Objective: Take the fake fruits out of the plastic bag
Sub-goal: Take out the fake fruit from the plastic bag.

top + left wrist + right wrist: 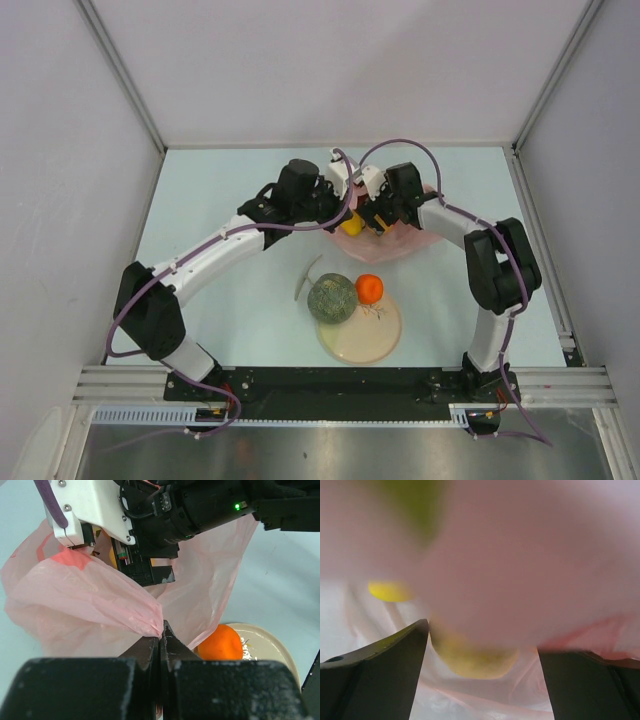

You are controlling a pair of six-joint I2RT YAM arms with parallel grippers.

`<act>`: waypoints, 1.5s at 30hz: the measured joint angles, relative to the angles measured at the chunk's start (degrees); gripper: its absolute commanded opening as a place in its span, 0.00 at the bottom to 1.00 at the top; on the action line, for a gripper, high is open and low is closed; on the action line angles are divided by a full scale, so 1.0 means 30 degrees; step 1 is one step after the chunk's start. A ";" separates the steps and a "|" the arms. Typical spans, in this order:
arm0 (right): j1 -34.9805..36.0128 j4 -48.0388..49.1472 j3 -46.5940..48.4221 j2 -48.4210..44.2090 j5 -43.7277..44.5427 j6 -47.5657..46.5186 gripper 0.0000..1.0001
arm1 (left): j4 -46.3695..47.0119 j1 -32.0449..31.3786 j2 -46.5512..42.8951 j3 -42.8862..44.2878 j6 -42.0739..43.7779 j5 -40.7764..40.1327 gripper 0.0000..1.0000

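Table: pale surface carrying all items.

Plastic bag: pink, translucent and crinkled, lying at the far centre of the table beneath both wrists. The left pincer has its fingers pressed together, clamped on a gathered fold of the bag's film. The right pincer is inside the bag mouth with its fingers set wide apart.

Plate: round, cream, on the near side of the bag and apart from it.

Melon: grey-green and netted, at the plate's far-left rim, well clear of both pincers.

Orange: at the plate's far rim, just beside the melon.

Yellow fruit: in the bag, between the right pincer's spread fingers, with a gap showing on the right-hand side. This view is heavily blurred.
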 measured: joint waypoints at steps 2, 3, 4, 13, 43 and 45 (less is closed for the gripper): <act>-0.0051 -0.0109 0.0182 0.0321 0.0182 -0.0029 0.91 | -0.0007 0.0007 0.0007 0.0000 0.0015 -0.0015 0.00; -0.0051 -0.0175 0.0233 0.0481 0.0248 -0.0036 0.91 | -0.0007 0.0007 0.0007 0.0000 0.0015 -0.0015 0.00; -0.0051 -0.0262 0.0284 0.0605 0.0313 -0.0036 0.89 | -0.0007 0.0022 0.0007 0.0000 0.0015 -0.0015 0.00; -0.0051 -0.0925 0.0342 0.0882 0.0291 -0.0197 0.68 | -0.0007 0.0022 0.0007 0.0000 0.0022 -0.0029 0.00; -0.1078 -0.8306 -0.0546 -0.8174 -0.7198 -0.1647 0.22 | 0.0189 0.0022 -0.0277 -0.0874 0.0138 -0.0291 0.00; -0.1086 -0.8750 -0.1253 -0.9522 -0.7446 -0.2055 0.21 | 0.0197 0.0022 -0.0517 -0.1188 0.0138 -0.0284 0.00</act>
